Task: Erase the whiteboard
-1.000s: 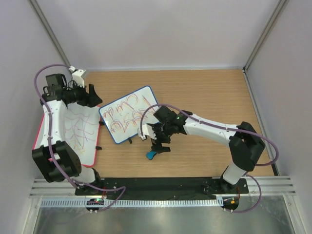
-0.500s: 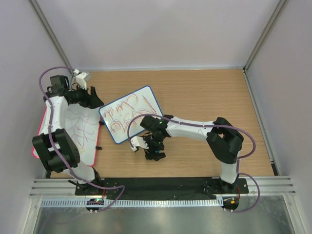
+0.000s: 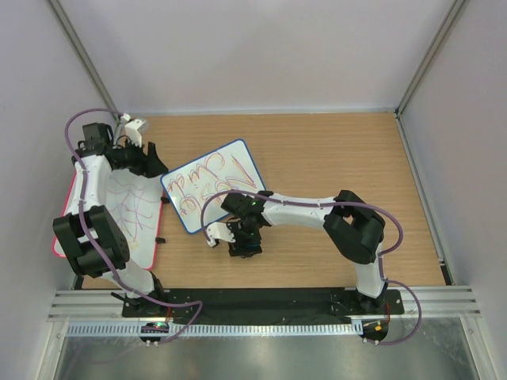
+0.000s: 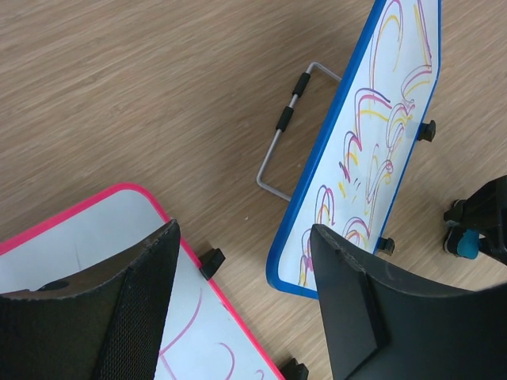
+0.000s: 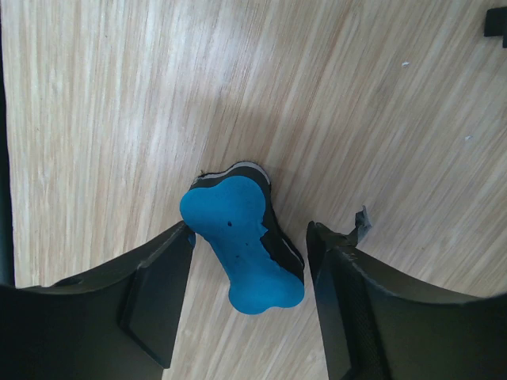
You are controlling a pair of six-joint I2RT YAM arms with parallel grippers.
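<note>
The right gripper point(image 5: 249, 235) is closing its still-parted jaws around the blue bone-shaped felt-backed eraser point(image 5: 235, 237) between them, so wiping can begin soon.

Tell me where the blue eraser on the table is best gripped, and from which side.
Grip the eraser across its narrow waist, coming straight down from above. It lies flat with its blue bone-shaped back up, and the pinched middle probably gives the fingers two facing sides to seat in. The right gripper straddles it that way, jaws open.

Wood table point(image 3: 333, 150) — whiteboard point(image 3: 212, 186), pink board point(image 3: 131, 214), eraser point(image 5: 242, 245)
</note>
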